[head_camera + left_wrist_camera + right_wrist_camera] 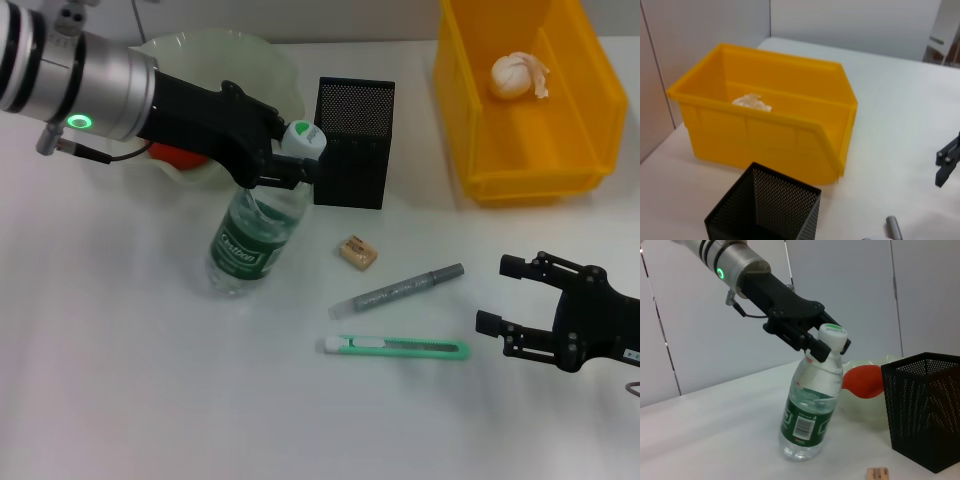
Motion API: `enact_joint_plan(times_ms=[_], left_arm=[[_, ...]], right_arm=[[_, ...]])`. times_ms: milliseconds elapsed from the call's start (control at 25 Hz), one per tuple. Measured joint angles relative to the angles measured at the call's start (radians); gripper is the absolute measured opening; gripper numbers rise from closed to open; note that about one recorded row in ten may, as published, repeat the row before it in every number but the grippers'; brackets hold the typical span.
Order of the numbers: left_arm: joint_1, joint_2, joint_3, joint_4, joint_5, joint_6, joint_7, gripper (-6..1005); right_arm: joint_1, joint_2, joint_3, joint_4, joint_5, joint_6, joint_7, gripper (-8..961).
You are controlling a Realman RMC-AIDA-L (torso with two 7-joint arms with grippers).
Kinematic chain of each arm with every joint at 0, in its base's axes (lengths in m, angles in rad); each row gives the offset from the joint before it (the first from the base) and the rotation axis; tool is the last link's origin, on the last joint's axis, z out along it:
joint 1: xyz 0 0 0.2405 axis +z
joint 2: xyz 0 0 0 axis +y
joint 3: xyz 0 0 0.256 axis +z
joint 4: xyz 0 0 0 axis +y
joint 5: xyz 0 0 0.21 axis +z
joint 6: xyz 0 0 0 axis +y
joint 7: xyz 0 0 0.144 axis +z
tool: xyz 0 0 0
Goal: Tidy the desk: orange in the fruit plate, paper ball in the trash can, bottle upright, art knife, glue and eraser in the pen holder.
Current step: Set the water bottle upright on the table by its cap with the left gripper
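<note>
Clear plastic, green-labelled, the white-capped water bottle [250,240] stands tilted on the white desk [120,380], its neck clamped by the left gripper [283,163], just left of the black mesh pen holder [354,140]. The right gripper [512,298] hovers with fingers spread at near right, beside the mint-green art knife [396,347]; the grey glue stick [398,291] and tan eraser [357,251] lie just beyond. The crumpled white paper ball [516,76] sits in the yellow trash can [470,140].

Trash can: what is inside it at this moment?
The trash can holds one item, the paper ball, lying on its floor toward the back wall. In the left wrist view the front wall hides part of the floor, but the head view shows nothing else inside.
</note>
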Motion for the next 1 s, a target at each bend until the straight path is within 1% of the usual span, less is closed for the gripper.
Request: enact_joint_plan(times_ms=[560, 1000], left_arm=[[0.069, 0.001, -0.092, 0.01, -0.103, 0.048, 0.084, 441], [0.177, 0.004, -0.172, 0.008, -0.25, 0.075, 0.194, 441]], right_arm=[[0.004, 0.0, 0.0, 0.003, 0.0, -0.003, 0.0, 788], [0.012, 0.0, 0.0, 0.005, -0.003, -0.021, -0.01, 787]])
